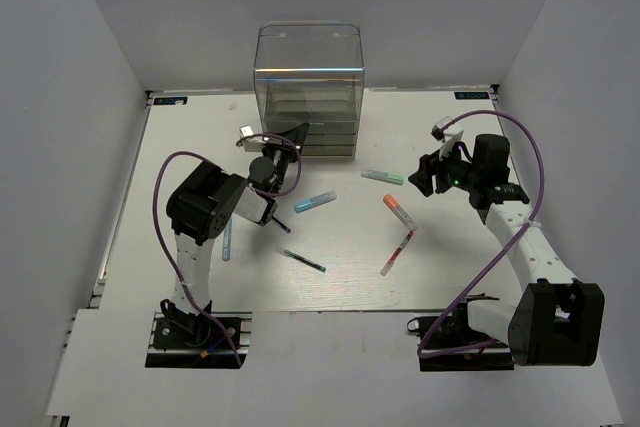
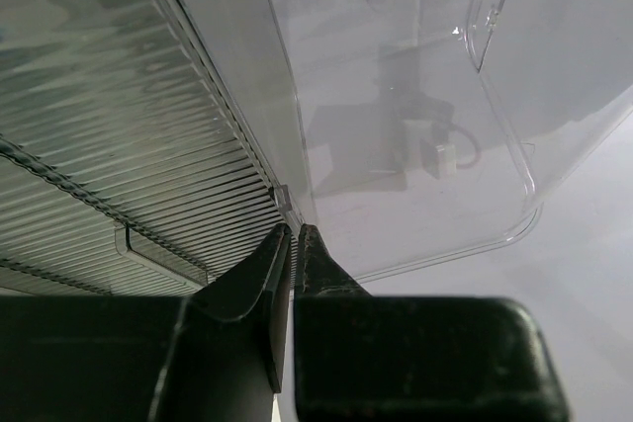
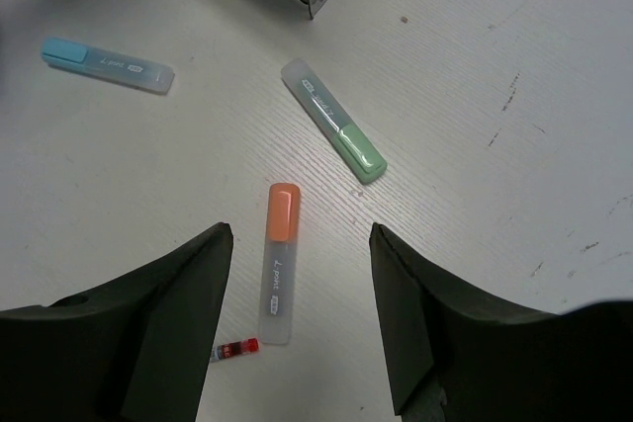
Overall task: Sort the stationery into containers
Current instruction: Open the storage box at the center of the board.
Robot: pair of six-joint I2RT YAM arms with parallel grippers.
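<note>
The clear cabinet (image 1: 308, 67) with stacked grey drawers stands at the back of the table. My left gripper (image 1: 297, 134) is at the middle of its front. In the left wrist view its jaws (image 2: 296, 231) are closed to a thin slit, and a clear edge of the cabinet (image 2: 396, 96) runs into that slit. My right gripper (image 1: 424, 178) hangs open over the table. In the right wrist view it (image 3: 300, 234) straddles an orange marker (image 3: 279, 264) lying flat. A mint green marker (image 3: 336, 133), a light blue marker (image 3: 107, 64) and a red pen's tip (image 3: 235, 348) lie nearby.
In the top view, loose on the table are the mint marker (image 1: 382, 176), blue marker (image 1: 315, 201), orange marker (image 1: 399, 210), red pen (image 1: 397, 252), a teal pen (image 1: 302, 261) and a pale blue pen (image 1: 227, 240) by the left arm. White walls enclose the table.
</note>
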